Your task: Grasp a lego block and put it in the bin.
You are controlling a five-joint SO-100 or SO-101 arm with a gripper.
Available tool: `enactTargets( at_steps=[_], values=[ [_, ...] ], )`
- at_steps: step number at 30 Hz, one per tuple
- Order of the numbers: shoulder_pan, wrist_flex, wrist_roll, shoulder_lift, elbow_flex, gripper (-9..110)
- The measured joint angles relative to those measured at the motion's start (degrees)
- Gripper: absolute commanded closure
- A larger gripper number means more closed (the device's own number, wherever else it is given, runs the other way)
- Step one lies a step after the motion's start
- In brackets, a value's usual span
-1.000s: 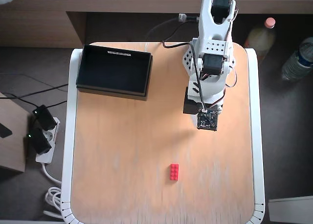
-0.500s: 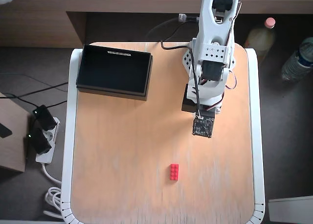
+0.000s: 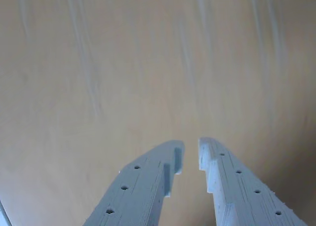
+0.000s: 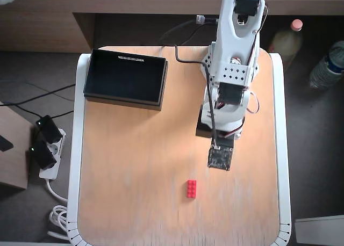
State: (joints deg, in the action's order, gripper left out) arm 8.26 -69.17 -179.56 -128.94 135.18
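1. Overhead view: the wooden table with its white rim fills the middle of the frame, and the white robot arm reaches down from the upper right toward the centre.
2. The red lego block lies flat on the table in the lower middle of the frame, its long side running top to bottom. It is near the arm's tip, below and to the left of it, and not touched.
3. The black bin sits at the upper left of the table, well apart from the block, a thin pale strip along its upper rim.
4. Wrist view: the gripper enters from the bottom edge. Its two pale fingers are nearly together, a narrow gap between the tips, with nothing in it. Only bare wood lies beyond.
5. At the left edge of the overhead view, a power strip lies on the floor.
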Motion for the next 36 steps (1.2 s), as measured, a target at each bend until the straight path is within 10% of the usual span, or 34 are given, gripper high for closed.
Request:
enactTargets(
  at_steps=[36],
  values=[
    [8.0,5.9,-6.1,37.6,-30.1,86]
  ],
)
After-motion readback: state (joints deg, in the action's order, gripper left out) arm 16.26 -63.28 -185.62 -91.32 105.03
